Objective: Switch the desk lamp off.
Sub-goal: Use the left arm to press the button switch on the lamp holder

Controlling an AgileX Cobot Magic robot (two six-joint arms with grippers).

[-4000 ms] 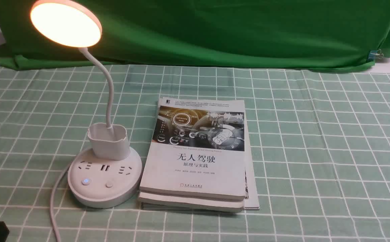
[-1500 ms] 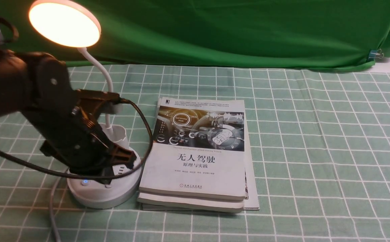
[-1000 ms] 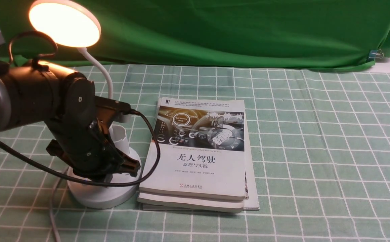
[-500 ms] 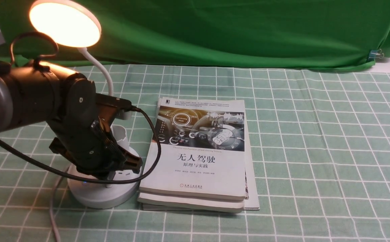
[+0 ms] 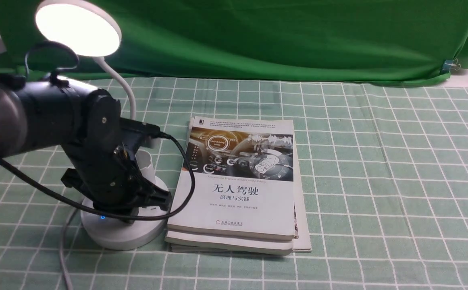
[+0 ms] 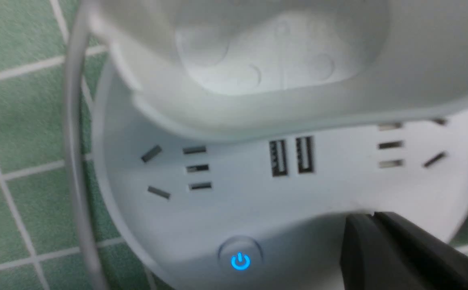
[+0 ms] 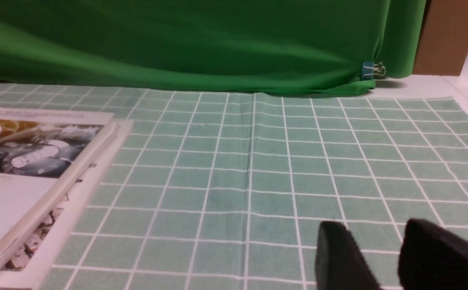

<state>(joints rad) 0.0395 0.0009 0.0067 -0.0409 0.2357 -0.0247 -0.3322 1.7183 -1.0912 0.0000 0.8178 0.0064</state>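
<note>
green checked tabletop (image 5: 379,181) is carrying the desk lamp (image 5: 117,237) at near left, just beside stacked books (image 5: 238,201), its head glowing. left tool (image 6: 373,229), clenched, is touching the base; right tool (image 7: 383,262) is sitting released.

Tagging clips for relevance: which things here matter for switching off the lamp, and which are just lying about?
Part of the job: desk lamp, its lit power button, left gripper over the lamp's base.
Just lying about: books, green cloth, binder clip, checked tablecloth.
</note>
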